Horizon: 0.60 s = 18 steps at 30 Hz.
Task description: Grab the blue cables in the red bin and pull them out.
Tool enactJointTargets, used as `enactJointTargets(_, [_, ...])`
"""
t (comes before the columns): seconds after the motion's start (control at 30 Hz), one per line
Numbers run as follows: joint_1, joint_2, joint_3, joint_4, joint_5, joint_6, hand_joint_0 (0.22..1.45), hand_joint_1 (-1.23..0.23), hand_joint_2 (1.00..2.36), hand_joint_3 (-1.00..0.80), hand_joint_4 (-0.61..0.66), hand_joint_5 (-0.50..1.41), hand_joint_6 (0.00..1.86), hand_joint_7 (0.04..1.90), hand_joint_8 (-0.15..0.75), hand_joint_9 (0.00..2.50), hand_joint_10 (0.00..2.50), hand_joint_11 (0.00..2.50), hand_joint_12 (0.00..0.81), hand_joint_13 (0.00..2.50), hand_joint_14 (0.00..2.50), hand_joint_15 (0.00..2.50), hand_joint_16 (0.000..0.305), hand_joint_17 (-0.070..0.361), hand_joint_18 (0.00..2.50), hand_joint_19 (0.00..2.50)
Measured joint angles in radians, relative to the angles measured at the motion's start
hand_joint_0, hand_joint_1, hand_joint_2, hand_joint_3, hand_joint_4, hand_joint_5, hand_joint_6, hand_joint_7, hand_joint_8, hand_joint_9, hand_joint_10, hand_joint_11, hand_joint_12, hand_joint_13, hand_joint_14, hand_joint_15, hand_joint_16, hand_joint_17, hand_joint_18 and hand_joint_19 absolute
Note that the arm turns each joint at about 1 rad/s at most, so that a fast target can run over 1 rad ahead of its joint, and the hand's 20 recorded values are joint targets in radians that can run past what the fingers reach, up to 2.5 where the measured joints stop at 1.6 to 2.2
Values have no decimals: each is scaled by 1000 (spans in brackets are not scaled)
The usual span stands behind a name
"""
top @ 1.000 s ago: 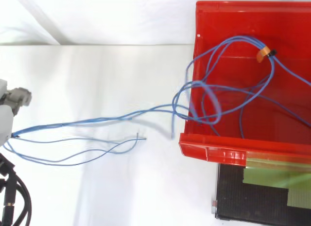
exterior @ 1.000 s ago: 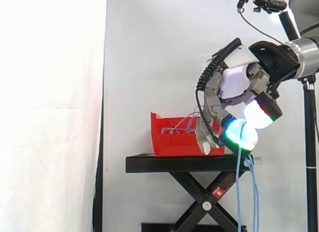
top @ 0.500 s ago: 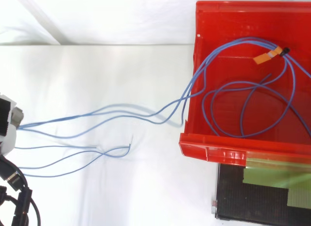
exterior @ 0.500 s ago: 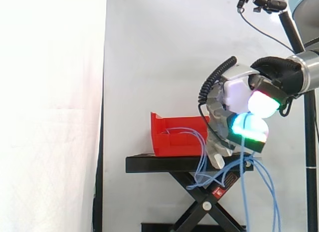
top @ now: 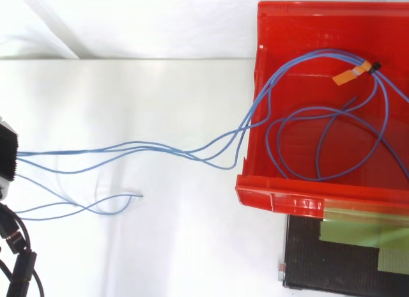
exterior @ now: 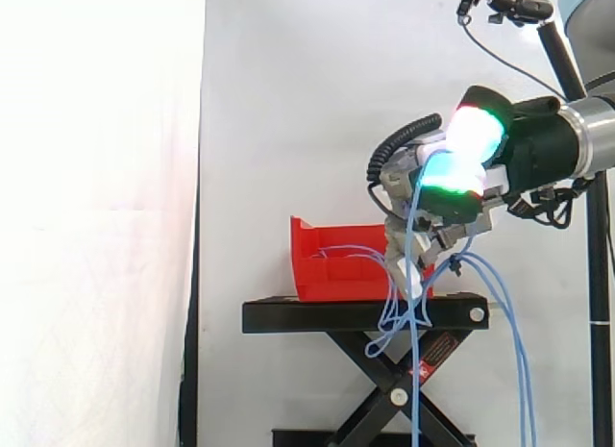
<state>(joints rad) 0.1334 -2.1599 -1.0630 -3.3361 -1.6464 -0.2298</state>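
Background: white curtain (exterior: 288,101) behind a black scissor-legged desk (exterior: 356,315).
Bin: red open-topped plastic bin (top: 287,198) stands on the desk, about its middle in the side view.
Cables: thin blue cables (top: 160,149) climb out over the bin's left wall in the top view and stretch across to the hand. Several loops lie on the bin floor, bound near the back by an orange tag (top: 348,73). Loose strands hang from the hand down past the desk's right end.
Hand: robot hand with glowing white and green pads (exterior: 437,192), well clear of the bin's left wall in the top view, fingers curled tight round the cable bundle.
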Motion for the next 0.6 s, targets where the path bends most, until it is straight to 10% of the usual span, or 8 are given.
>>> enactJointTargets(0.6, [-2, 0, 0, 7, -2, -127, 909, -832, 1000, -1000, 173, 894, 632, 550, 276, 954, 27, 727, 331, 780, 24, 601, 39, 89, 520, 656])
